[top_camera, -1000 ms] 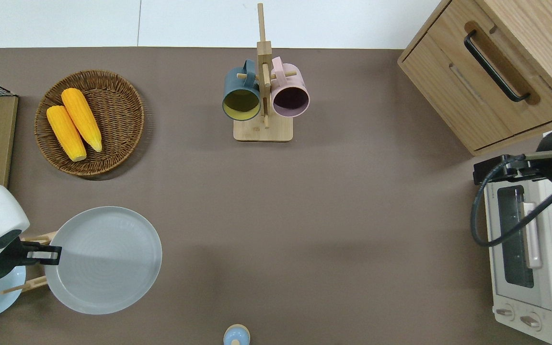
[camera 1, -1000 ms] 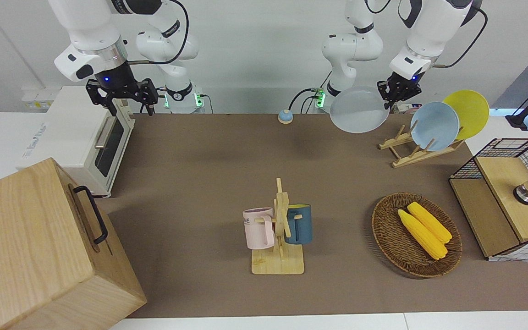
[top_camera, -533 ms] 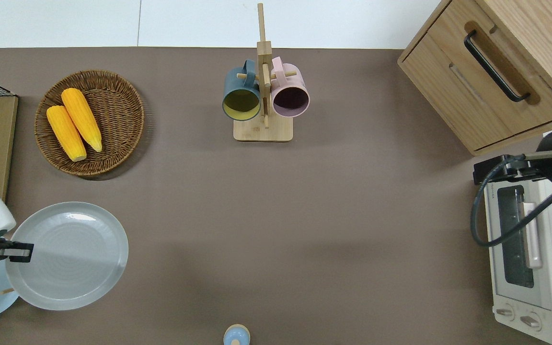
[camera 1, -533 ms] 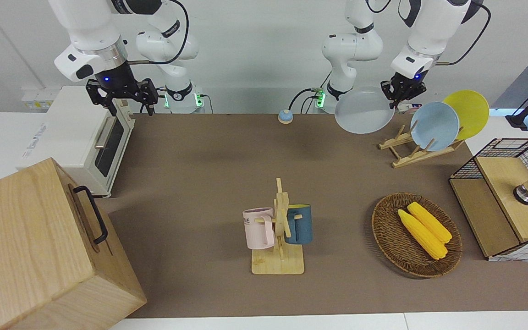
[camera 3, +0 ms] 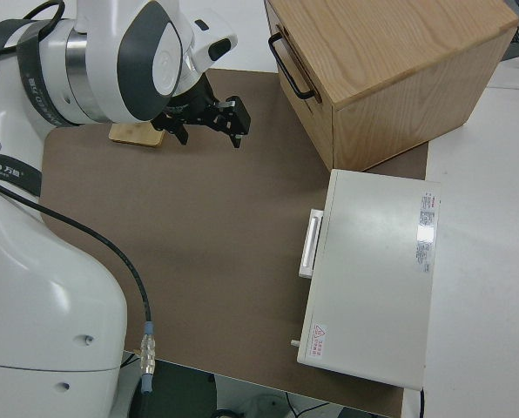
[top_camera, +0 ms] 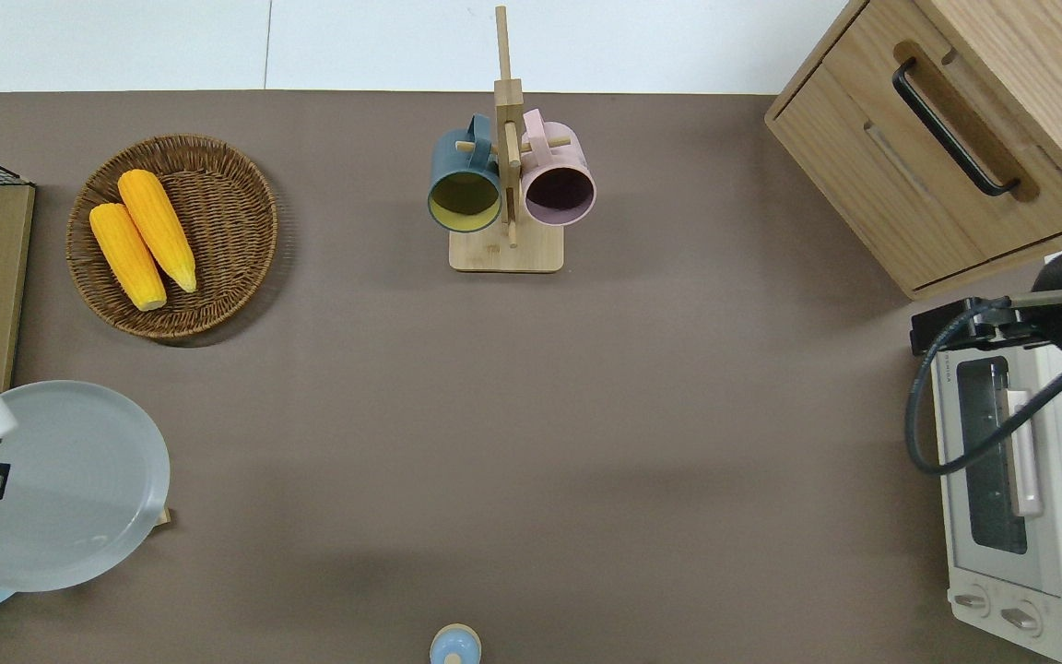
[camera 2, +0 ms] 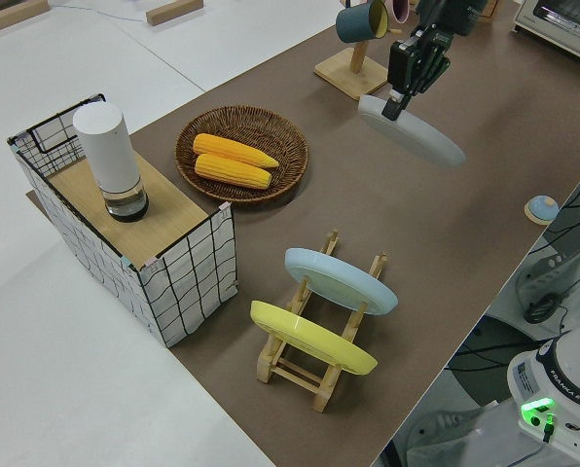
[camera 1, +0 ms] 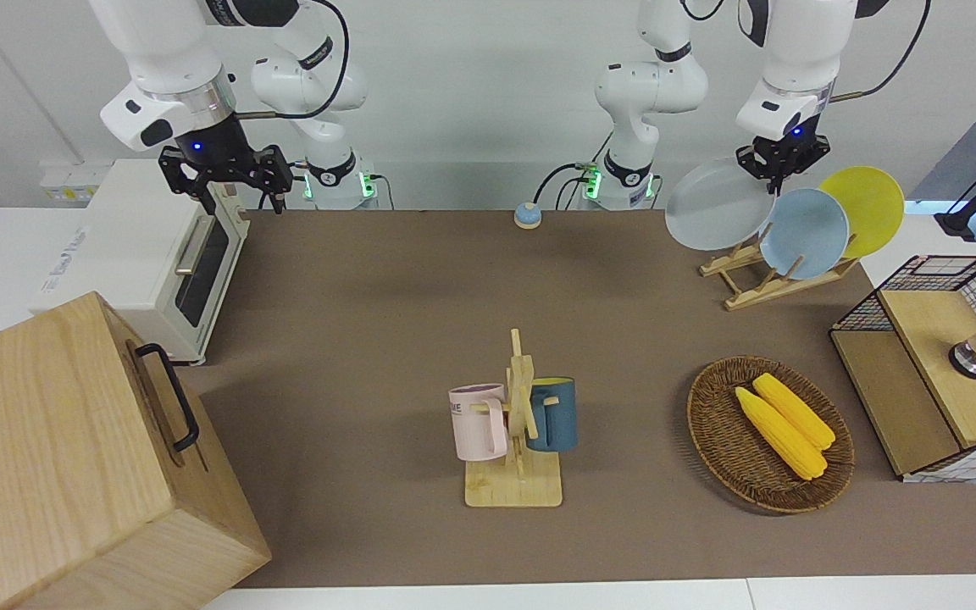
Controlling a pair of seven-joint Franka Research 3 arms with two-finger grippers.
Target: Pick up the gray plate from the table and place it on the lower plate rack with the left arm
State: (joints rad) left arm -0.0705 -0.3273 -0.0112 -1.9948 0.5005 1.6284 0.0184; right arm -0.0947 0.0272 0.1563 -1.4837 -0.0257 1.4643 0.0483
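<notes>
Gripping the gray plate (camera 1: 718,204) over the lower plate rack (camera 1: 729,258), the left hand (camera 1: 780,161) is clamped shut.

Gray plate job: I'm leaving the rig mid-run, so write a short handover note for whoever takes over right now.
Left gripper: shut on the gray plate at its rim, holding it tilted in the air over the rack.
Right arm: parked, fingers open.
Rack: blue plate and yellow plate fill the upper slots; the lowest slot is free.
Done: plate picked off the table and carried to the rack.
Left: lower the plate into the lowest slot, release, withdraw.
</notes>
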